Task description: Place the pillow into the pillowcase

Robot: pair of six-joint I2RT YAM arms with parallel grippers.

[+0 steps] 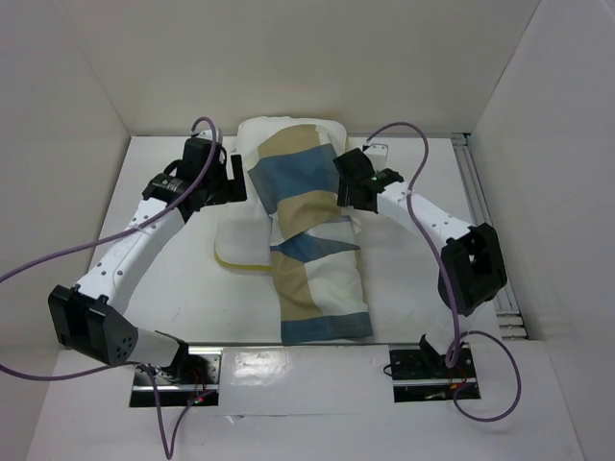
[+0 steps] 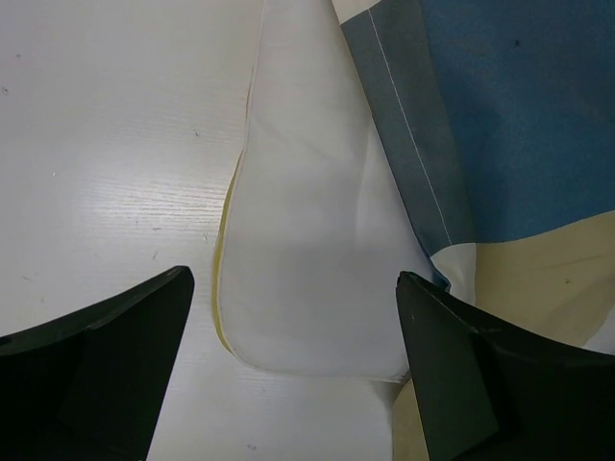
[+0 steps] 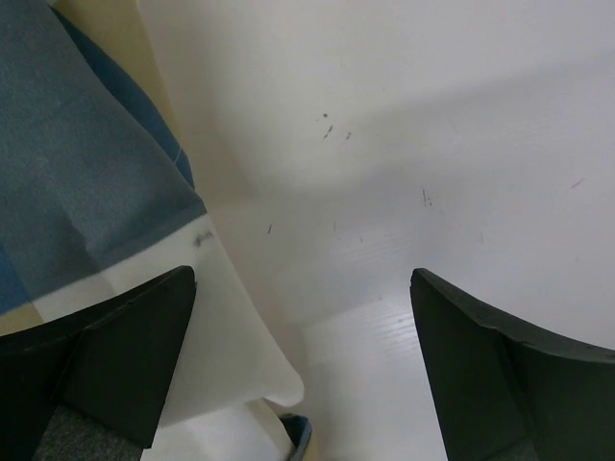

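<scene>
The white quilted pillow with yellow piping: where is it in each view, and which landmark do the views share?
Top external: the white quilted pillow pokes out left of the blue, tan and cream checked fabric pillowcase.
Left wrist: its yellow-edged corner fills the centre, inside the open left gripper.
Right wrist: white corner lower left; pillow or not, I cannot tell.
Shared landmark: that pillowcase's blue block.

White table: wood-grain finish, occupying the centre of the top view. Enclosure: white back wall at the top, white side walls at the left and right. Metal rail runs along the table's right edge, from upper right to lower right. Dark specks on the white surface, upper middle of the right wrist view.
</scene>
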